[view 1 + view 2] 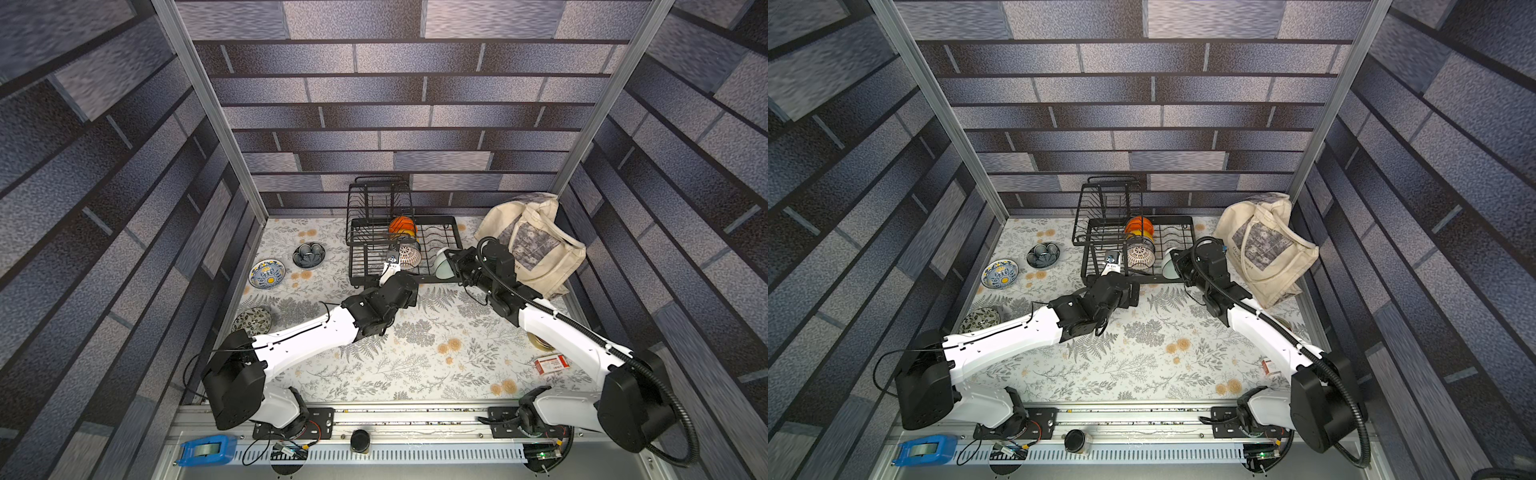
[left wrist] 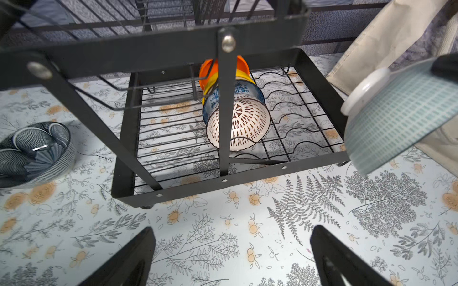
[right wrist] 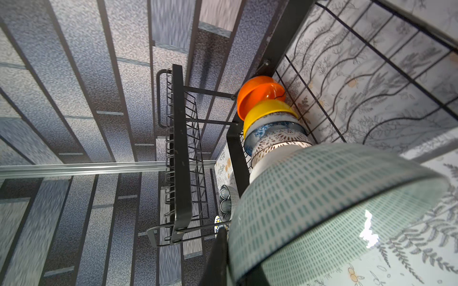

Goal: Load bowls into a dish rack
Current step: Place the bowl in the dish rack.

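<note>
My left gripper (image 2: 235,260) stands wide apart and empty. The left wrist view shows its fingers (image 2: 128,260) spread over the table (image 2: 210,222) on the near side of the rack (image 2: 247,177). My right gripper (image 1: 452,259) is clamped on the checked bowl (image 1: 441,267), tilted on edge at the rack's near right corner. The right wrist view alone gives the row in profile: orange bowl (image 3: 257,96), yellow bowl (image 3: 265,111), floral bowl (image 3: 262,131) and lattice bowl (image 3: 277,143), nested on edge with the lattice bowl nearest. Only the top views show all three bowls on the table left of the rack: grey bowl (image 1: 308,254), blue-yellow bowl (image 1: 267,274) and leafy bowl (image 1: 251,320) by the left wall. Right of the row the dividers (image 2: 297,111) lie open. The bag (image 1: 536,245) crowds my right wrist. Its print and the packet (image 1: 550,365) label are too small to read.
</note>
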`<state>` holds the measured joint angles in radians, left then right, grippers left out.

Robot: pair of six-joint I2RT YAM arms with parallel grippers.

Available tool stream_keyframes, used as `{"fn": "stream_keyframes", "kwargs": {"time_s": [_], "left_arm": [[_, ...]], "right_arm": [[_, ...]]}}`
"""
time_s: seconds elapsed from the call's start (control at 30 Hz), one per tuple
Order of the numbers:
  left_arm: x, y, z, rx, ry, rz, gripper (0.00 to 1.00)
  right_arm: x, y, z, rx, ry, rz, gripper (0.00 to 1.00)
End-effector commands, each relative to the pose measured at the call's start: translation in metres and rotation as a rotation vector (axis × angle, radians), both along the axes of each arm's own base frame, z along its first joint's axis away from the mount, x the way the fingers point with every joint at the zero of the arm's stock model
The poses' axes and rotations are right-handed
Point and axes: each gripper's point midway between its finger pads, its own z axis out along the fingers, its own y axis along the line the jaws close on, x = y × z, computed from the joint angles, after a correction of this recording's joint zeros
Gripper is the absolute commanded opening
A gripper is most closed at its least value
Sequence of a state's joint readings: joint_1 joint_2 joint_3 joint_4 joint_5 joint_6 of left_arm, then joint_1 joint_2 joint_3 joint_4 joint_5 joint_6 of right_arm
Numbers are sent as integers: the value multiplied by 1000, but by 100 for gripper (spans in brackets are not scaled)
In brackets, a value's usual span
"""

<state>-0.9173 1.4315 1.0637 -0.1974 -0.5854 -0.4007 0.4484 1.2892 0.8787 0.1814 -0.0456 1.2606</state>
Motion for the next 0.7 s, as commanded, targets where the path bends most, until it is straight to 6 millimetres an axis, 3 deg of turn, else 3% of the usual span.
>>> {"fn": "stream_keyframes", "kwargs": {"time_s": [0.0, 0.23, 0.43, 0.47, 0.67], "left_arm": [[6, 7, 20, 150, -23, -33, 100], [26, 1, 29, 351, 8, -60, 100], [45, 0, 36, 499, 8, -38, 100], [49, -1, 35, 509, 2, -43, 100], [69, 7, 29, 392, 58, -8, 100]], "right_arm": [[9, -6, 52, -46, -187, 36, 0], [44, -21, 58, -93, -257, 11, 0], [82, -19, 48, -86, -303, 13, 0], [91, -19, 58, -77, -325, 7, 0], [133, -10, 41, -68, -334, 22, 0]]}}
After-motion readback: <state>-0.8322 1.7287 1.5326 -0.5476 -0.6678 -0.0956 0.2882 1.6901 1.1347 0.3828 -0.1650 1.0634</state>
